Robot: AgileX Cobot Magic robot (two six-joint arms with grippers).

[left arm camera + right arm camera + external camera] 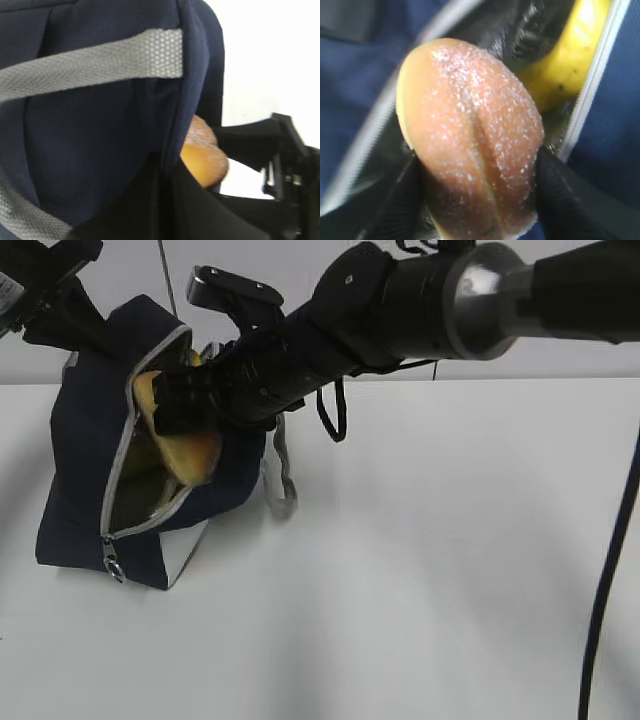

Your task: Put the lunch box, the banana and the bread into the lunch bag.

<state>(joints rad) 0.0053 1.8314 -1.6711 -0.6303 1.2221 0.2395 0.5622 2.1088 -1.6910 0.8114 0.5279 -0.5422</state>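
I have the bag (85, 450) standing on the white table (430, 560) at the left of the exterior view, its zipper open and the mouth gaping toward the camera, with the metal ring pull (113, 567) hanging at the bottom end of the zipper. My right gripper (185, 405) reaches across from the right and sits in that opening, clamped on the bread (470, 135): in the right wrist view the roll fills the frame, slit facing the lens, with a black finger (570, 200) pressed against each side of it. The bread is at the mouth of the bag, partly inside, and in the exterior view I see its golden underside (195, 455) just below the gripper. The banana (570, 55) lies inside the bag behind the bread, against the dark lining and close to the grey zipper edge. I cannot make out the lunch box in any view. My left arm (45, 290) comes in from the upper left corner and meets the top back of the bag; its jaws are together, but what they pinch, if anything, I cannot tell, since the left wrist view shows only navy fabric, a grey handle strap (95, 62), and the bread (205, 157) peeking past the bag's edge in my black right gripper. A second grey strap (283, 480) hangs down the bag's right side.
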